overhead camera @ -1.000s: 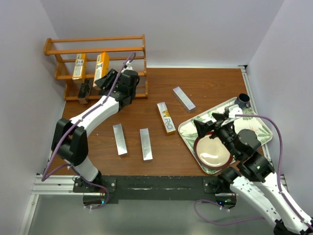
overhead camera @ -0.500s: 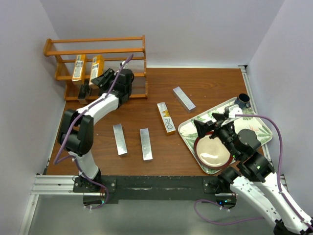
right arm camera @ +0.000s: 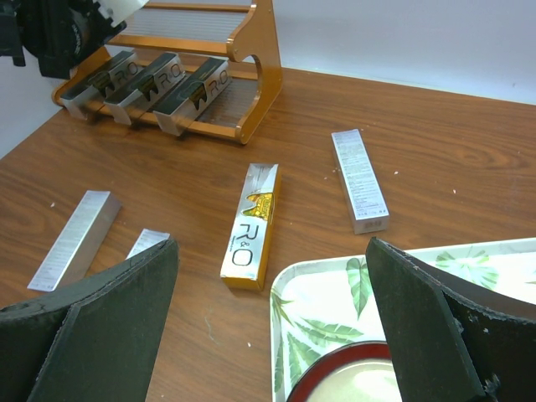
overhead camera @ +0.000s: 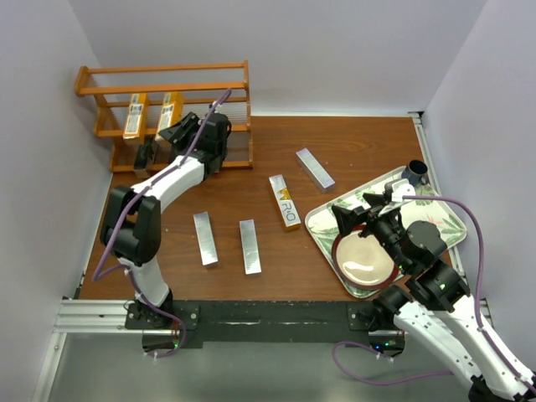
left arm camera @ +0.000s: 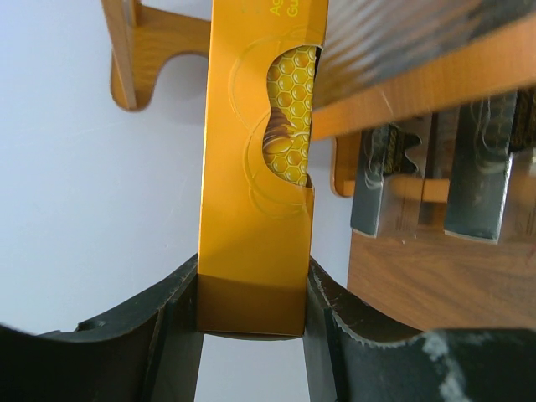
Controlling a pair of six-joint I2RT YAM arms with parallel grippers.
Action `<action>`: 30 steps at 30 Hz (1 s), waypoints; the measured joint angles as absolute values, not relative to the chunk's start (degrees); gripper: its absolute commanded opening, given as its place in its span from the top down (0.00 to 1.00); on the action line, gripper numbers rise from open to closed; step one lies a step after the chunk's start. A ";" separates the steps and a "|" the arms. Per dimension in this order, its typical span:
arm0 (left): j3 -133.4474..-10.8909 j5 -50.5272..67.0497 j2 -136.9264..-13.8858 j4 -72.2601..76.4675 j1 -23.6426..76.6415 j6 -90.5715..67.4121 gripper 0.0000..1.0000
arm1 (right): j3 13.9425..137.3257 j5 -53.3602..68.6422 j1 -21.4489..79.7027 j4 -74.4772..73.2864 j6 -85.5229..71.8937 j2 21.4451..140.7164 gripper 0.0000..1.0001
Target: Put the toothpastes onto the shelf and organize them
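The orange-brown shelf stands at the far left. One orange toothpaste lies on its middle tier. Right beside it, my left gripper is shut on a second orange toothpaste, whose near end sits between the jaws. Three black toothpastes fill the lowest tier. On the table lie a gold-and-white toothpaste and three silver ones. My right gripper hangs open over the tray with nothing in it.
A leaf-patterned tray at the right holds a red-rimmed bowl, and a dark cup stands at its far corner. White walls close in the table on the left, back and right.
My left arm has swung in toward the shelf, carrying the orange toothpaste a little deeper into the middle tier. The right arm has stayed still.
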State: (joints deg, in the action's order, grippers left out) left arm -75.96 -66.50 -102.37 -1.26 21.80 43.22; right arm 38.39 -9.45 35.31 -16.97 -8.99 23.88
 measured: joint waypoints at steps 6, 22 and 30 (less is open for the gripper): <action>-79.46 -67.13 -106.63 5.30 21.02 50.22 0.80 | 38.39 -9.45 35.31 -16.95 -8.99 23.88 0.01; -81.87 -67.75 -113.73 15.03 19.07 61.95 0.72 | 38.39 -9.45 35.31 -16.97 -8.97 23.88 0.01; -81.19 -67.70 -113.80 15.29 18.50 62.15 0.52 | 38.39 -9.45 35.31 -16.97 -8.99 23.88 0.01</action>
